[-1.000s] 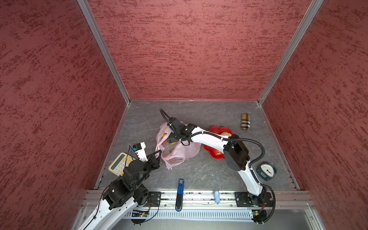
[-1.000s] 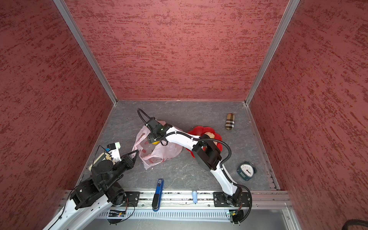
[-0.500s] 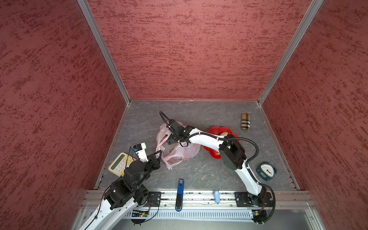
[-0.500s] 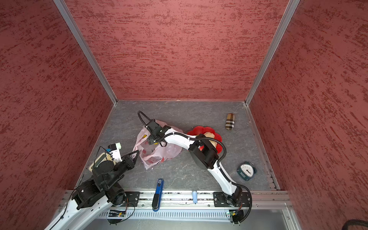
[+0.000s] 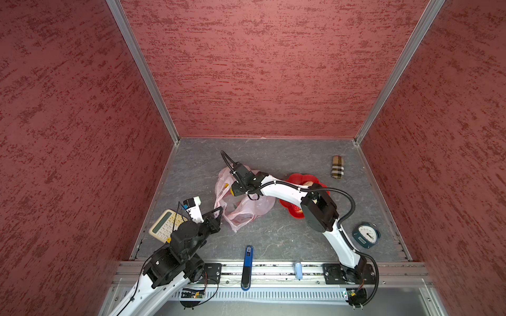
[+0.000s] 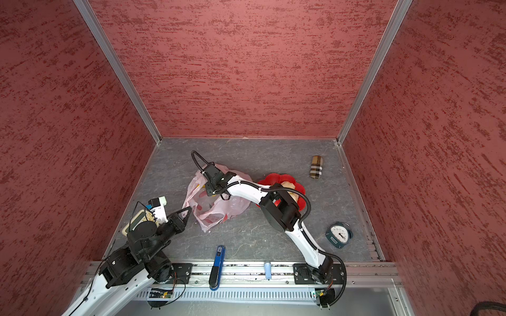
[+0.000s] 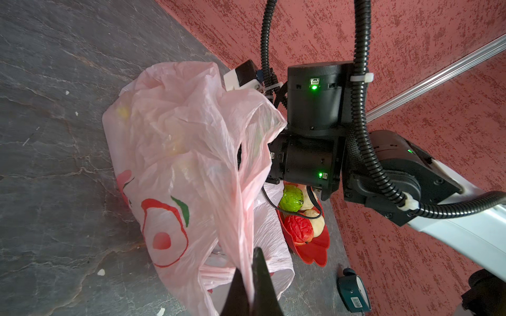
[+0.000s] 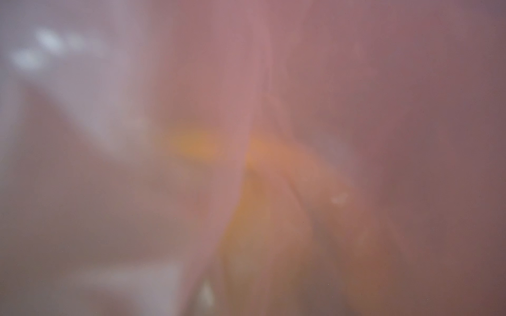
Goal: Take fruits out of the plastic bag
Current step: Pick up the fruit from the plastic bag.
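Loosely, plastic bag [image 5: 247, 209] around right gripper [image 5: 237, 189]

Right claw unseen inside plastic bag [image 5: 246, 210]

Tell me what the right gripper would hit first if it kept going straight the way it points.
Most likely the film of the plastic bag, then a yellow fruit behind it. The right gripper sits in the bag's mouth, and its wrist view shows only blurred pink with yellow ahead. Depth is unclear.

No readable text, plastic bag [image 7: 164, 153] shows fruit prints, clock [image 7: 351, 287] sticker, calculator [image 5: 164, 227] keys too small
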Robot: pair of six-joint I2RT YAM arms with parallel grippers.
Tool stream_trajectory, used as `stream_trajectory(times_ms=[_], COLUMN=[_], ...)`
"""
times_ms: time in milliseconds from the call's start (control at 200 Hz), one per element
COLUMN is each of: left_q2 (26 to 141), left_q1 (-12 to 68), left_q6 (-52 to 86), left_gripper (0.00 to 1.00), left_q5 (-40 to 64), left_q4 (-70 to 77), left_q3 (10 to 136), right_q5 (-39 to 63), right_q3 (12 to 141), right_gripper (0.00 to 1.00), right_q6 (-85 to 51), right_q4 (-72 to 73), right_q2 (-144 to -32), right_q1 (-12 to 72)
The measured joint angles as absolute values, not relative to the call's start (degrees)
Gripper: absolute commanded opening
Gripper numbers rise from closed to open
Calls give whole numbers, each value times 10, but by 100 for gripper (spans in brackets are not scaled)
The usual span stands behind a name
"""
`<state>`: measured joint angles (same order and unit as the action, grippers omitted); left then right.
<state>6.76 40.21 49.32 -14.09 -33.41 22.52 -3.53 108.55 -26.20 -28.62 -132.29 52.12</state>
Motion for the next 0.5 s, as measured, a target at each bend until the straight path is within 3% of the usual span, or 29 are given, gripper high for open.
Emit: stream_trajectory(times_ms=[501], left_q2=[58], left_q1=[402], left_q6=[497], left_gripper=[0], left_q5=[-151], left_q4=[-334], left_q3=[222], right_q5=[11], right_q3=[1036], right_gripper=[31], right_q6=[-243], right_q4=[-272], right_q2=[-1246], right_q1=[520])
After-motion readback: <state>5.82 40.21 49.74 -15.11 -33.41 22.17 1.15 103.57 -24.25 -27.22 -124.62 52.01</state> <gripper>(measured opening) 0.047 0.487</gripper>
